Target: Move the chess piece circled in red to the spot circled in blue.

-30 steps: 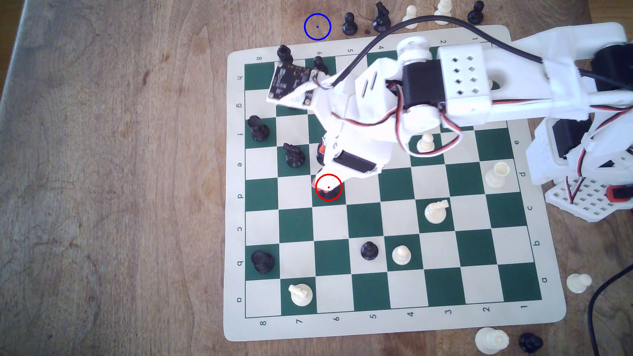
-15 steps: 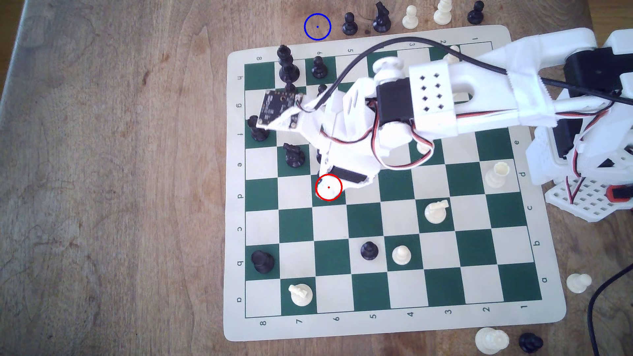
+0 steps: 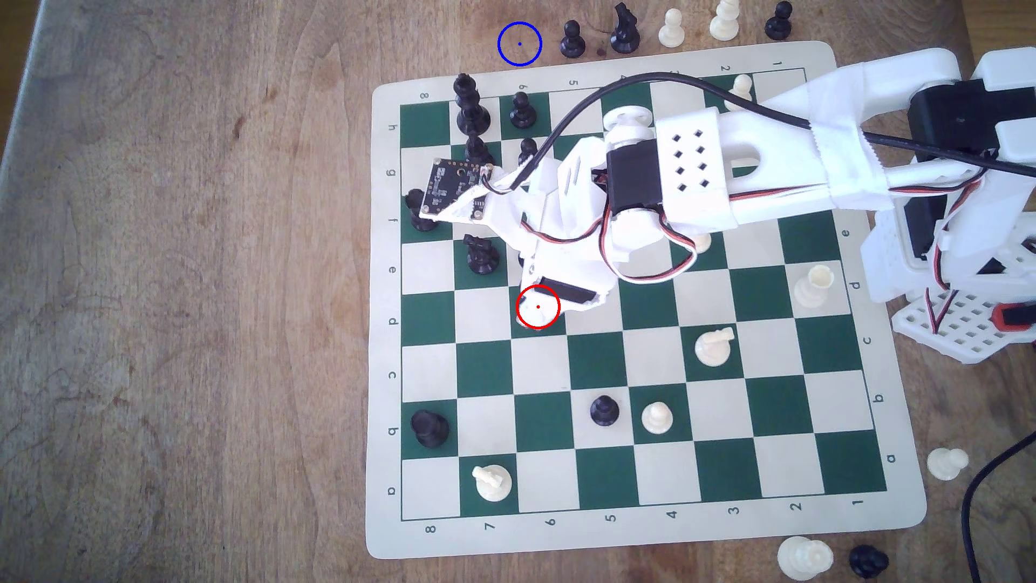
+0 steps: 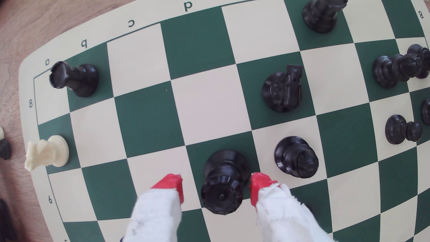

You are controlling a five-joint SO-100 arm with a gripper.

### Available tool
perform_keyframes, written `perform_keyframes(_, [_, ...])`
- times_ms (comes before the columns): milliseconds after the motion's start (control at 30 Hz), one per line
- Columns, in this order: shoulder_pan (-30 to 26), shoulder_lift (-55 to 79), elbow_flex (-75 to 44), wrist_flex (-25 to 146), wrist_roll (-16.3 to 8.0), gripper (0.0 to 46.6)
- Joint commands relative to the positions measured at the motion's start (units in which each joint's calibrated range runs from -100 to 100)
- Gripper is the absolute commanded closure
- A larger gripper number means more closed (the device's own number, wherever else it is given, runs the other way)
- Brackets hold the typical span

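Observation:
The chess piece (image 4: 222, 183), a tall black piece with a ridged coronet head, stands upright on a green square. My gripper (image 4: 216, 186) is open, its red-tipped fingers (image 4: 171, 185) on either side of the head. A small gap shows on one side, and the other tip is very close to the piece or touching it. In the exterior view my gripper (image 3: 536, 313) sits over the red ring and hides the piece. The spot (image 3: 519, 44) is a blue ring on bare wood beyond the board's far edge, left of a black pawn (image 3: 572, 39).
A black bishop (image 4: 295, 157) stands one square from the held-between piece, and a black knight (image 4: 282, 89) is just beyond it. A black king (image 3: 470, 106) and pawn (image 3: 522, 109) stand on the board (image 3: 387, 347) between gripper and spot. Captured pieces line the top edge.
The arm has dropped lower. The gripper now covers the black piece in the red ring, which showed partly a second ago.

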Motion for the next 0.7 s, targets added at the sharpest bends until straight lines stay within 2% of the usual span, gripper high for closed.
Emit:
perform_keyframes(0, [-0.29,-1.04,-0.99,-0.88,-0.24,31.8])
perform_keyframes(100, [-0.29,-0.87,-0.99,-0.88,-0.15,34.0])
perform_keyframes(167, [-0.29,-0.87,-0.99,-0.88,0.05,38.9])
perform_keyframes(300, [-0.29,-1.21,-0.81,-0.72,0.15,42.6])
perform_keyframes(433, [-0.29,-3.84,-2.17,2.15,0.00,43.5])
perform_keyframes(567, [-0.14,-10.21,-10.15,12.14,-0.34,43.5])
perform_keyframes(667, [2.68,-11.99,-20.30,19.92,-0.29,43.6])
